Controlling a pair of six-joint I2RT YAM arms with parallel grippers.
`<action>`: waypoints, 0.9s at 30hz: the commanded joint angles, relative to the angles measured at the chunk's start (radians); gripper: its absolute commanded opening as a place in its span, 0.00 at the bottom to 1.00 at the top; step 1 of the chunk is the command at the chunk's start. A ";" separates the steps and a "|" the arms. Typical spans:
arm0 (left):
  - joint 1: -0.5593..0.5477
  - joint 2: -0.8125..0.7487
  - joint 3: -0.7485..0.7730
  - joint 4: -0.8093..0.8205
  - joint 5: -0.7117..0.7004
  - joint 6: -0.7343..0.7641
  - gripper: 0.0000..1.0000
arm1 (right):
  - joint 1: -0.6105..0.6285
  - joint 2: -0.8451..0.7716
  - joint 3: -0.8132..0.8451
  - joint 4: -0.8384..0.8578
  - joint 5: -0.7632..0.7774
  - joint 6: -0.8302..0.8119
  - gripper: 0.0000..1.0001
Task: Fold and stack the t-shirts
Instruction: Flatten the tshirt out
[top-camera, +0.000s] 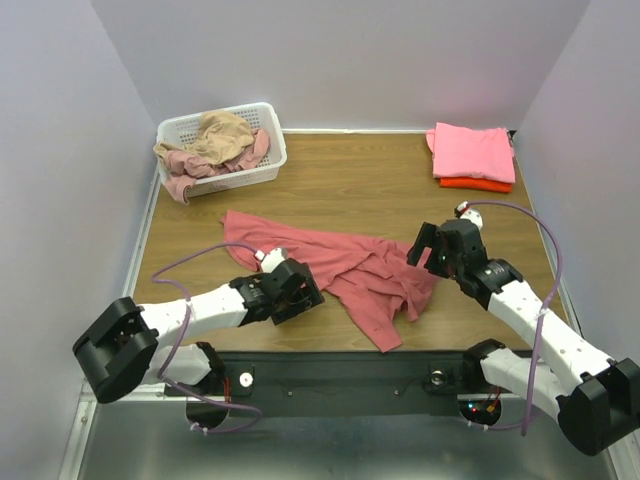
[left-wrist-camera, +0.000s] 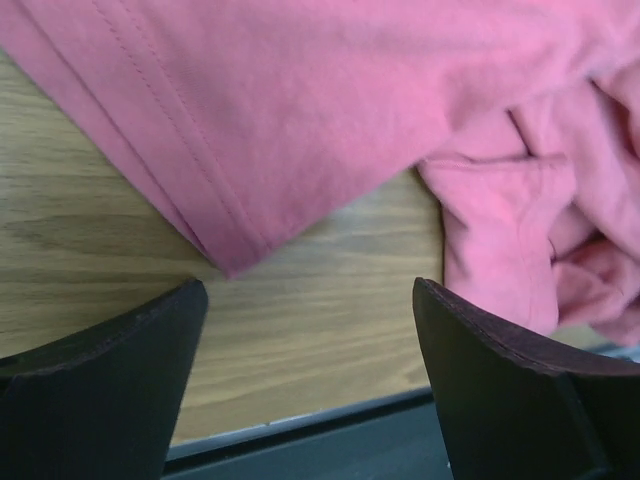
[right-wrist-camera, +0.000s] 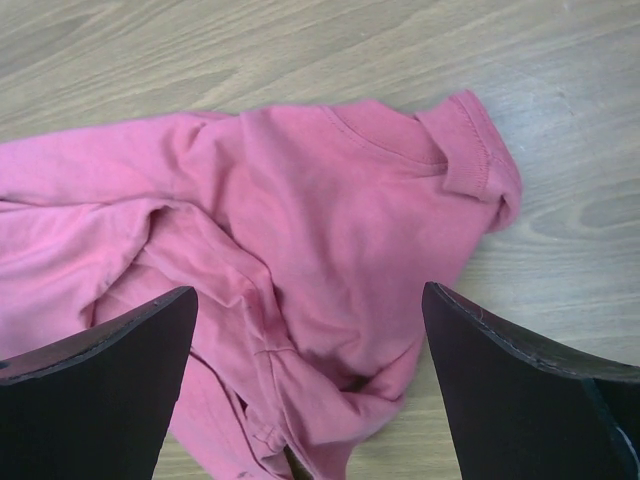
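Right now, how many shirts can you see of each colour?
Dusty red shirt: 1
Bright pink shirt: 1
Orange-red shirt: 1
Tan shirt: 1
Pale rose shirt: 1
Total: 5

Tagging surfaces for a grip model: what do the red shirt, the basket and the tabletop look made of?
Red shirt: soft matte knit, likely cotton; it creases, with stitched hems. Basket: white moulded plastic, judging by its lattice walls. Tabletop: wood grain, smooth; probably laminate or veneer.
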 joint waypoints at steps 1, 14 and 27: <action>-0.003 0.101 0.038 -0.072 -0.074 -0.042 0.94 | 0.002 0.009 -0.003 -0.011 0.044 0.016 1.00; 0.045 0.284 0.127 -0.139 -0.154 -0.054 0.53 | 0.002 0.004 -0.008 -0.038 0.094 0.039 1.00; 0.088 0.345 0.161 -0.228 -0.164 -0.074 0.43 | 0.002 0.001 0.004 -0.069 0.128 0.036 1.00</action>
